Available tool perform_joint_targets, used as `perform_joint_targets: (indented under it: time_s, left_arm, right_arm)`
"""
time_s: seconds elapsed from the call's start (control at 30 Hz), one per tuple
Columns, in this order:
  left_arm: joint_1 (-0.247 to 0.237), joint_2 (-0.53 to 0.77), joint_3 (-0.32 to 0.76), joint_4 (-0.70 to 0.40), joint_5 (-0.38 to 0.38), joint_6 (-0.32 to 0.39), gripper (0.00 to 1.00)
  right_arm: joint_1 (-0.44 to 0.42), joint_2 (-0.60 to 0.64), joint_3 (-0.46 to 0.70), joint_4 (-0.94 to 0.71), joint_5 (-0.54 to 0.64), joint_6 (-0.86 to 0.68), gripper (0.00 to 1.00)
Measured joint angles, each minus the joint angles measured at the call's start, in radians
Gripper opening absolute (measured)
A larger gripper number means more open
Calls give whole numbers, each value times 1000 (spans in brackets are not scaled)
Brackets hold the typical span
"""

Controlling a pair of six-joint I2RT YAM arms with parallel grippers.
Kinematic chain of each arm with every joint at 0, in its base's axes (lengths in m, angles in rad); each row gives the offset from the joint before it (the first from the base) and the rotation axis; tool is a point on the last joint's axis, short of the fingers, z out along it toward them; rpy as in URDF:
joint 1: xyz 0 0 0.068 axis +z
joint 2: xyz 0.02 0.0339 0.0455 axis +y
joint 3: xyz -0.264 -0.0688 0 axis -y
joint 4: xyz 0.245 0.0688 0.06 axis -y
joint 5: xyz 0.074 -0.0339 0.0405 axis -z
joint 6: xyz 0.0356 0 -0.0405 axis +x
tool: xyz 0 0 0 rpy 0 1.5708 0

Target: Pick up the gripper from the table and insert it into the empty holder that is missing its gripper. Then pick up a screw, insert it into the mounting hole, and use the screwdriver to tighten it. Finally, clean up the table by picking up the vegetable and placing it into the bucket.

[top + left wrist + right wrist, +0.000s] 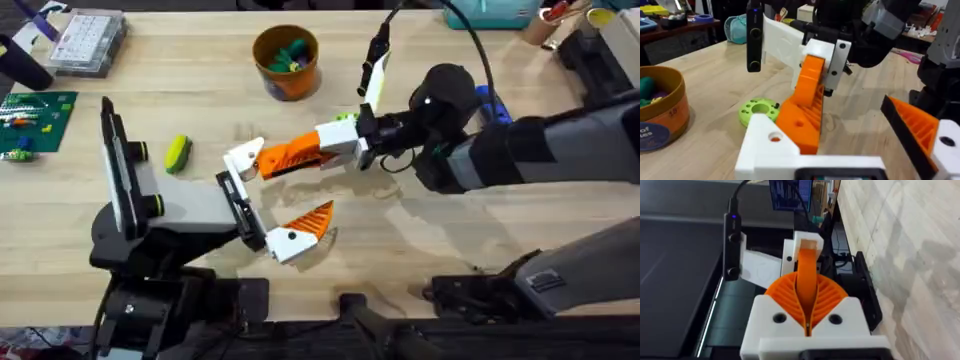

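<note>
Left gripper (278, 195) sits nearest me, jaws apart; the vegetable (177, 153) lies on the table (450, 240) left of it; the holder (243, 158) meets the tip of the gripper (807, 267); right gripper (305, 155) has its jaws clamped on that piece; the bucket (286, 60) stands beyond.

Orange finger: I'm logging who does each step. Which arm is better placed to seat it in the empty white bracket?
Right. Its pincer is shut on the orange finger, tip already at the white bracket. That bracket sits on the left arm's own black bar, likely beyond its reach.
</note>
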Motion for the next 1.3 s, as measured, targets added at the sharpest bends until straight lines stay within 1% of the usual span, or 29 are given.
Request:
perform_joint_targets:
  time_s: [0.6,1.07,1.13,1.3]
  left_arm:
    - [0,0,0,0,-4,0,986]
    - [2,0,0,-7,-9,-7,986]
    - [4,0,0,-7,-13,-7,986]
    - [5,0,0,-15,-21,-11,986]
  right_arm:
    - [16,0,0,-1,36,-1,24]
    - [26,0,11,-44,50,-49,24]
    - [27,0,20,-64,49,-54,24]
    - [34,0,67,-181,44,-96,24]
